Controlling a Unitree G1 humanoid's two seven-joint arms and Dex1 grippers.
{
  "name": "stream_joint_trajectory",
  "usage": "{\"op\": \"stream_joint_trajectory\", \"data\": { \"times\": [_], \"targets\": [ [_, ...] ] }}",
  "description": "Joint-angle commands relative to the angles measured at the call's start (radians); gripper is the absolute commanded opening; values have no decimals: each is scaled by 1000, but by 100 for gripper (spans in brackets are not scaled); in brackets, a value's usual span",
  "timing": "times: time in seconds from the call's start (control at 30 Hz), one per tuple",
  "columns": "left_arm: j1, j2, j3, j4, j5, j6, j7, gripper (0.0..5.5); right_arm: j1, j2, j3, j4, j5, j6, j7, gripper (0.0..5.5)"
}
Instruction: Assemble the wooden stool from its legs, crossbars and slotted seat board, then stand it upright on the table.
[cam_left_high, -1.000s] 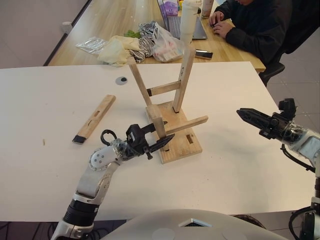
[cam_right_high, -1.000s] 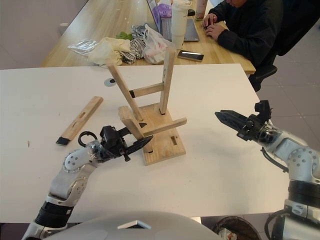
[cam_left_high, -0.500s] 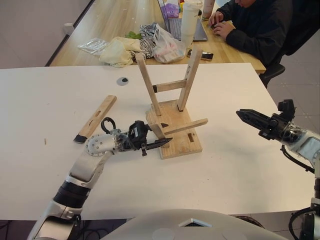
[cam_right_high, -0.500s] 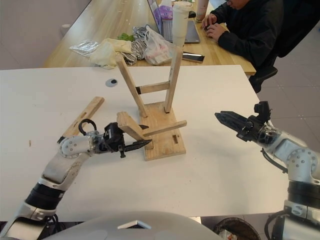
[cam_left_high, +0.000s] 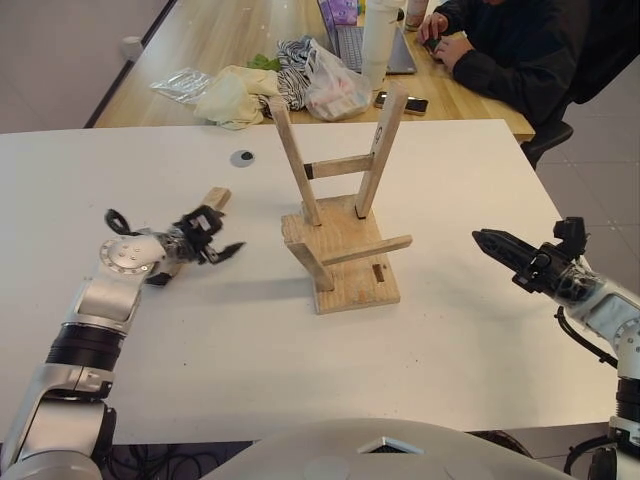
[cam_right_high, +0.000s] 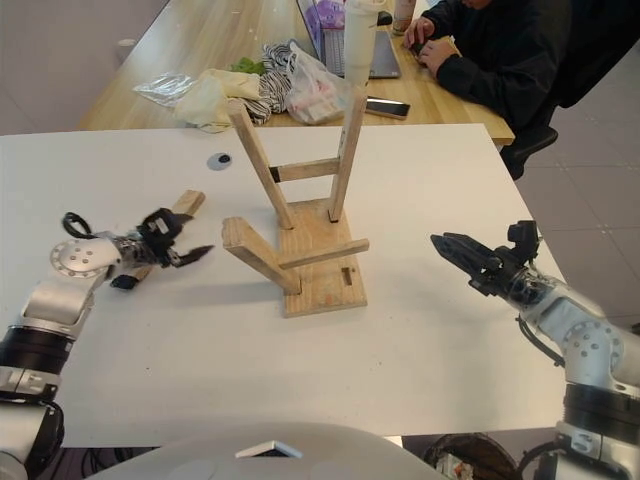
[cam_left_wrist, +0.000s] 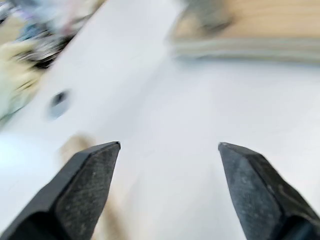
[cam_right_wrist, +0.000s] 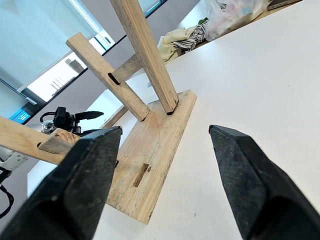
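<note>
The flat light wooden seat board with slots (cam_left_high: 352, 285) lies about mid on the big white table (cam_left_high: 450, 160). Two long wooden legs (cam_left_high: 296, 160) stand tilted in its far end, w/ a short wooden crossbar (cam_left_high: 338, 167) joining them. A third wooden leg (cam_left_high: 303, 250) leans at the board's near left corner, & a second wooden crossbar (cam_left_high: 372, 249) sticks out of it to the right, its free end in the air. A loose wooden leg (cam_left_high: 215, 197) lies flat on the table, well left of the board, partly hidden. The black left claw (cam_left_high: 220, 240) is by that loose leg, in front of part of it, fingers spread wide, nothing in them. The black right claw (cam_left_high: 490, 240) is well to the right of the board, low over the table, tips pointing at the stool, fingers apart, also holding nothing. A small dark round disc (cam_left_high: 242, 158) sits on the table beyond the left claw. Behind is a brown wooden table (cam_left_high: 200, 40) w/ plastic bags and cloths (cam_left_high: 330, 90), a laptop (cam_left_high: 380, 55) & a phone (cam_left_high: 410, 105).
</note>
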Motion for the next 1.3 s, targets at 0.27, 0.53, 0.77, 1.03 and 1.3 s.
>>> {"op": "stream_joint_trajectory", "data": {
  "times": [0.27, 0.53, 0.77, 1.03, 1.3],
  "targets": [
    [-66, -46, 110, 324, -22, 82, 33, 359, -15, 2, 10, -13, -16, -5, -8, 319],
    [-89, -48, 109, 378, -30, 181, -59, 277, -23, 4, 18, -7, -19, -7, -8, 319],
    [-84, -48, 120, 380, -39, 229, -86, 199, -24, 8, 17, -5, -20, -9, -10, 319],
    [-263, -198, 439, -19, -576, 342, -150, 199, -184, 24, -43, -110, 155, 49, -103, 319],
    [-487, -366, 357, -134, -900, 626, -246, 199, -616, 235, 122, -124, 330, 38, -301, 372]
  ]
}}
